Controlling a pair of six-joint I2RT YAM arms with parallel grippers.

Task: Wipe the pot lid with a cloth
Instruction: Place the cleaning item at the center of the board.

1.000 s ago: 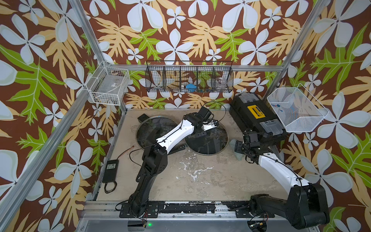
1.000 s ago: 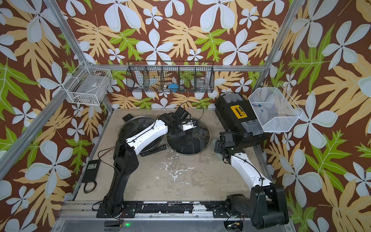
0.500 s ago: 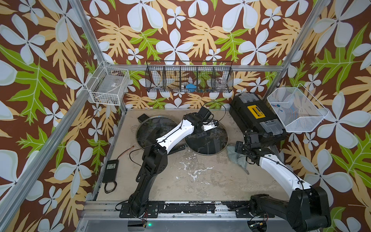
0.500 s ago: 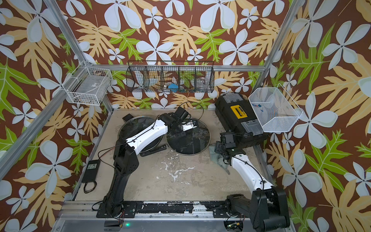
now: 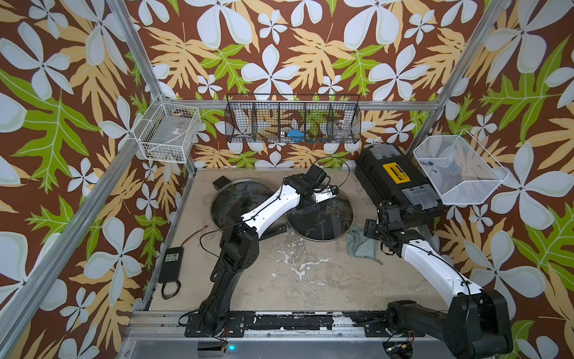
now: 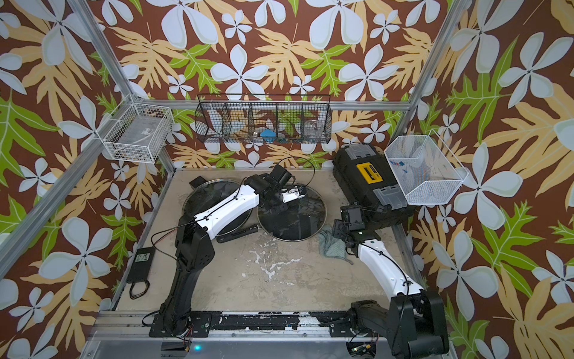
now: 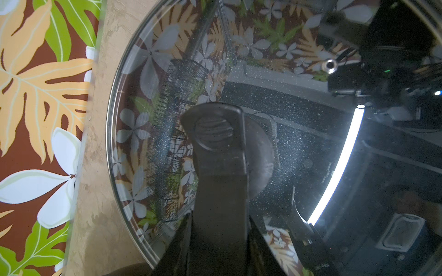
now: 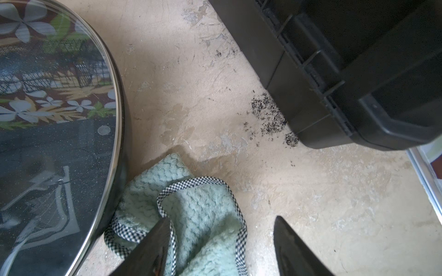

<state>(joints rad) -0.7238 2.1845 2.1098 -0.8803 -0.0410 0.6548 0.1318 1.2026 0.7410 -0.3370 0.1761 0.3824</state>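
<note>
Both top views show a round glass pot lid lying flat mid-table. My left gripper hangs over its middle. In the left wrist view the jaws of that gripper are shut on the lid's black handle, above the dusty glass. The cloth, pale teal with a checked hem, lies crumpled against the lid's right rim. My right gripper is open just above it. One finger hangs over the cloth, the other stands over bare table.
A second glass lid lies to the left, partly under my left arm. A black toolbox stands close behind my right gripper. A black bar lies by the lids, and a power adapter sits at the table's left edge. Wire baskets hang on the walls.
My left gripper's jaws have closed on the lid's handle. The right arm has shifted slightly, and the cloth, partly hidden a second ago, now shows more beside its gripper.
</note>
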